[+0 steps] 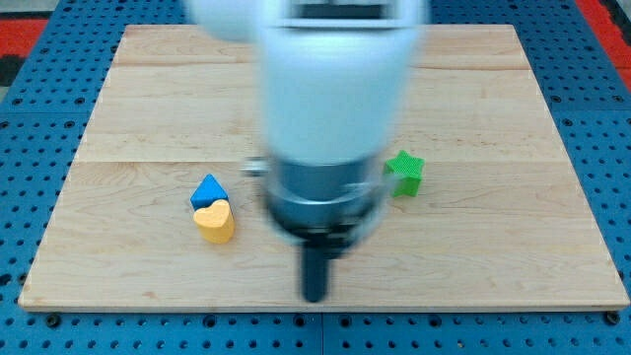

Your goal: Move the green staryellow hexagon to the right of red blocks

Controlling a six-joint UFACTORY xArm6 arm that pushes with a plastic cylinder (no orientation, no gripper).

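surface (552, 197): pale wood planks, grain running left-right
star (404, 173): green, ridged plastic, right of the blurry arm
tip (315, 296): plain rod, no jaws, near the bottom edge
heart (214, 222): yellow, touching the blue triangle (207, 189)

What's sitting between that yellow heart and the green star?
In the camera view, the arm's blurred body fills that stretch and hides the board behind it. Between the yellow heart and green star, no other block shows. My tip is lower.

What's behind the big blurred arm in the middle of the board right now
The arm covers the board's middle, so nothing behind it shows. Visible beside it: the green star at the view's right, the blue triangle and yellow heart left. My tip touches none.
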